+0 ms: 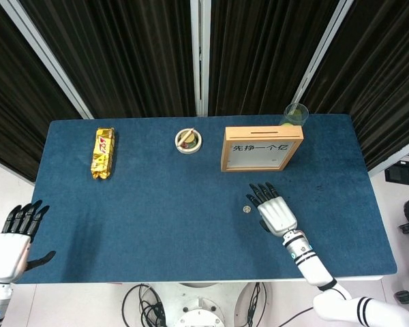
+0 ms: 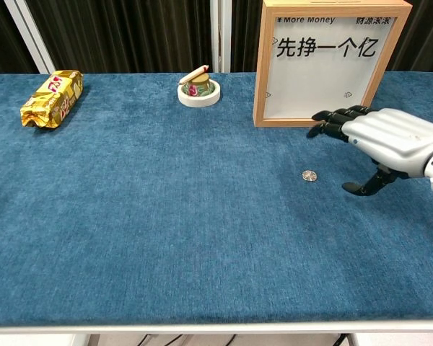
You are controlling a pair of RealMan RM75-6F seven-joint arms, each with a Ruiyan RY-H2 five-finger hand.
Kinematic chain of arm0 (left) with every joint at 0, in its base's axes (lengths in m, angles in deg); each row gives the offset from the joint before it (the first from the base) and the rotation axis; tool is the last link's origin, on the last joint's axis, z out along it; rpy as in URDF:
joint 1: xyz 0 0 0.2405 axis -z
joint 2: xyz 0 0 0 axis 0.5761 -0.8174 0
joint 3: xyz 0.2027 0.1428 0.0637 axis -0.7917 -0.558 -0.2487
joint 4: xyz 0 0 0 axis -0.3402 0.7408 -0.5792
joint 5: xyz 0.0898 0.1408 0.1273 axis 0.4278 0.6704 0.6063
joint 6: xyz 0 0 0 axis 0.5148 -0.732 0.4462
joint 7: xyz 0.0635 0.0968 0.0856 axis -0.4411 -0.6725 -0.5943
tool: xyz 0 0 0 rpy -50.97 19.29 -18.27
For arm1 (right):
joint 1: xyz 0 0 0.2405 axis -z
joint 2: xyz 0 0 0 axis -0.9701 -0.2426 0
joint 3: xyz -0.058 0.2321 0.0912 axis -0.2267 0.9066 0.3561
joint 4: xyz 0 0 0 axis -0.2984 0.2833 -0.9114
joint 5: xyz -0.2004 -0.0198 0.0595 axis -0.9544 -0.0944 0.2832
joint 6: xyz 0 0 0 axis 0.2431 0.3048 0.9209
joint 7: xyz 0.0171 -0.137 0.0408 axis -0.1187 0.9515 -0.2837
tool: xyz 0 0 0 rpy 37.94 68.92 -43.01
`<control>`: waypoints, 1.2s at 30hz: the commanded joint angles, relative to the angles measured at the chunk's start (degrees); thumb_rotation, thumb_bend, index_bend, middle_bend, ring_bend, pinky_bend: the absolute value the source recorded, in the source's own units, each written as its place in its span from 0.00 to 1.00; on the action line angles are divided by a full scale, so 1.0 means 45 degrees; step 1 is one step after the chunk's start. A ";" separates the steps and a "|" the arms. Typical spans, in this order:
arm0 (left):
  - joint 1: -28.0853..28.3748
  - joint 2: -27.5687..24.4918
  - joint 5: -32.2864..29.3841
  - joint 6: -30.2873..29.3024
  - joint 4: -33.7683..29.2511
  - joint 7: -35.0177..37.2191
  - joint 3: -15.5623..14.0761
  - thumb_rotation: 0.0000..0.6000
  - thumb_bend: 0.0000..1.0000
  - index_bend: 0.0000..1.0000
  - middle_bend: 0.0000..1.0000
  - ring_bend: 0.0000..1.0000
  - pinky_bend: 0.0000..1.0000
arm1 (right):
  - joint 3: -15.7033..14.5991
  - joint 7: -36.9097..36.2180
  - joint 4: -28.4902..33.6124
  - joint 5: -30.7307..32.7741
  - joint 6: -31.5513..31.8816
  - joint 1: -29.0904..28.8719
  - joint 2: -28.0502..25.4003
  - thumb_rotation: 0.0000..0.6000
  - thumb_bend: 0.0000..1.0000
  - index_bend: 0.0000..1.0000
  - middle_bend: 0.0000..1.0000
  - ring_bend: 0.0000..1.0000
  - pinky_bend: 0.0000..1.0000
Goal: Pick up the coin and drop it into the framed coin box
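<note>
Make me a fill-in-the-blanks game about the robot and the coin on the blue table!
1. The coin lies on the ___ tablecloth.
2. The hand nearest the coin is the robot's ___ hand.
3. The framed coin box stands ___ on the table.
4. The wrapper of the snack bar is ___ in colour.

Missing words: blue; right; upright; gold

Lab setup: black curtains [image 1: 123, 54], blue-clothed table [image 1: 157, 218].
</note>
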 commanded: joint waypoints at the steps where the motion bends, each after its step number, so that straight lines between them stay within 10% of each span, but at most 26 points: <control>1: 0.0010 0.0014 -0.0015 0.0034 0.0036 0.0020 -0.0008 1.00 0.10 0.07 0.00 0.00 0.00 | -0.0092 -0.0173 -0.0301 0.0073 0.0017 -0.0103 0.0164 1.00 0.23 0.23 0.00 0.00 0.00; 36: 0.0144 0.0014 -0.0149 0.0268 0.0356 0.0644 -0.0020 1.00 0.10 0.07 0.00 0.00 0.00 | -0.0435 -0.1758 -0.2646 0.0197 0.0084 -0.0822 0.1752 1.00 0.33 0.40 0.00 0.00 0.00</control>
